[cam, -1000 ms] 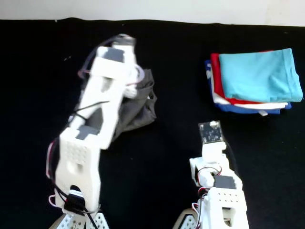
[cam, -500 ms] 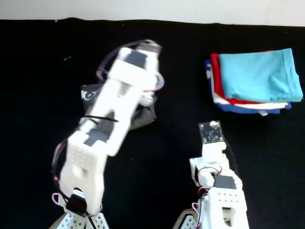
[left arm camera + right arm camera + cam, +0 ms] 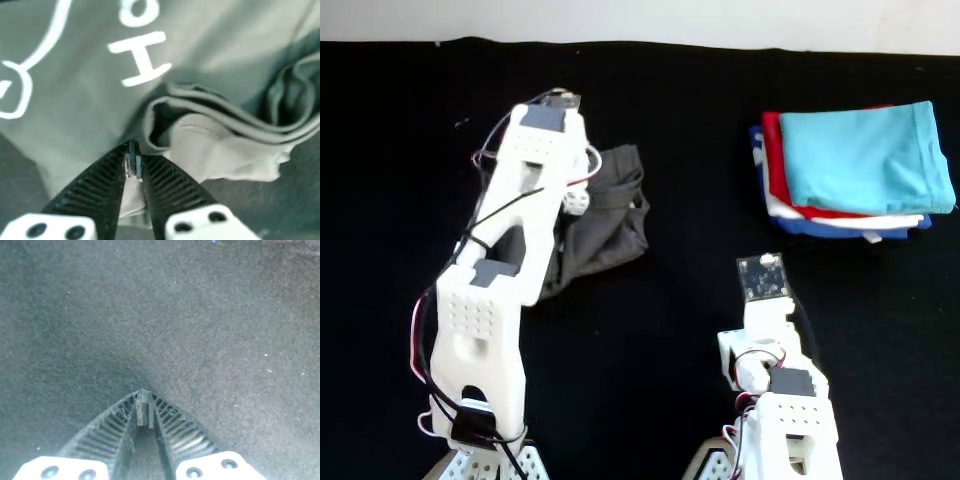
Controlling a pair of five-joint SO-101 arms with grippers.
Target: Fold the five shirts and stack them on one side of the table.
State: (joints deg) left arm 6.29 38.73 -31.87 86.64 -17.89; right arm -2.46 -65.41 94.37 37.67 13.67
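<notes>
The left gripper [image 3: 133, 162] is closed tight, with a pale fold of the grey shirt [image 3: 215, 45] pinched between its ribbed jaws; just beyond the tips the cloth doubles over itself in bunched layers. The right gripper [image 3: 144, 412] has its jaws together on nothing, over bare black tabletop [image 3: 700, 110] near the front edge, right of the middle. The grey shirt lies rumpled left of centre, nearer the far edge, partly under the left arm [image 3: 505, 270]. By the far right corner sits a stack [image 3: 860, 165] of four folded shirts, turquoise on top of red, white and blue. By my judgement this is the fold of the fifth and last shirt, and it is only half made. The next move calls for carrying the pinched fold across so the layers lie flat and square, then lifting the bundle onto the stack without it falling open. The shirt bears white lettering and a white outline drawing; no tag or label can be made out.
</notes>
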